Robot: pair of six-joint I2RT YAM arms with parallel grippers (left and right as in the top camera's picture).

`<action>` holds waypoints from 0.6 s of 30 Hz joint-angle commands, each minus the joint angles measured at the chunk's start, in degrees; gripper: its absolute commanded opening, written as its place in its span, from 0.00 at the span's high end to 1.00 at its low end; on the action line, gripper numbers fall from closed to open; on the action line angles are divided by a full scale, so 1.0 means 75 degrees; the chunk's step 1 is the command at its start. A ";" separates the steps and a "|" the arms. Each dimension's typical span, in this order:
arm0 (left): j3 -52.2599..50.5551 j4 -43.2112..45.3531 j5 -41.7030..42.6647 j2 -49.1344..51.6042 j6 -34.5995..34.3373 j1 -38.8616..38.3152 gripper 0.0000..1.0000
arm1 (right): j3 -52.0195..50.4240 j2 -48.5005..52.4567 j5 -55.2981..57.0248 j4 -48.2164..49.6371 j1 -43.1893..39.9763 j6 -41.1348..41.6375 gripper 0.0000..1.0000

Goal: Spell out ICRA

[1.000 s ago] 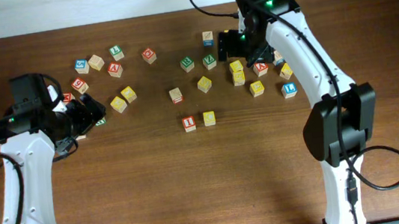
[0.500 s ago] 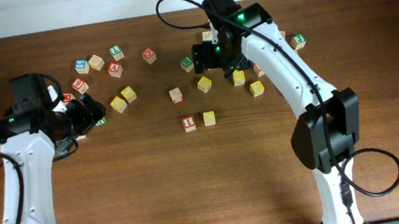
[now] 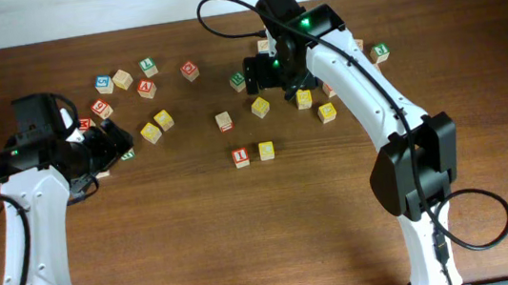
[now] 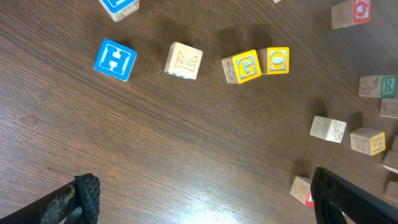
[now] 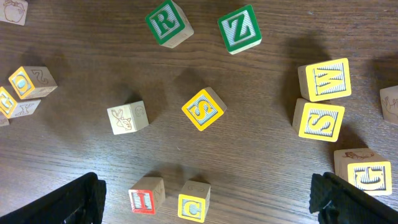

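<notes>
Our right hand (image 5: 205,190) gapes open, and we could nab the Z cube (image 5: 240,28) just beside the R cube (image 5: 169,23) by mistake.

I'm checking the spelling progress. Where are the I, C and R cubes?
I cube (image 5: 143,199): right wrist view, on its red-bordered face.
C cube (image 5: 192,208): right wrist view, on its yellow-bordered face.
R cube (image 5: 164,22): right wrist view, on its green lettered face.
</notes>
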 commanded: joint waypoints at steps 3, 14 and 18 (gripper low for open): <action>0.0090 0.0586 -0.0994 0.0085 0.0119 -0.0023 0.01 | -0.0044 -0.0003 0.0070 -0.0093 0.0061 -0.0009 0.04; 0.0090 0.1241 -0.1606 0.0548 0.0122 -0.0026 0.01 | -0.0044 -0.0003 0.0067 -0.0146 0.0061 0.0017 0.04; 0.0090 0.1306 -0.1207 0.0909 0.0344 -0.0026 0.01 | -0.0044 -0.0003 0.0061 -0.0146 0.0064 0.0023 0.04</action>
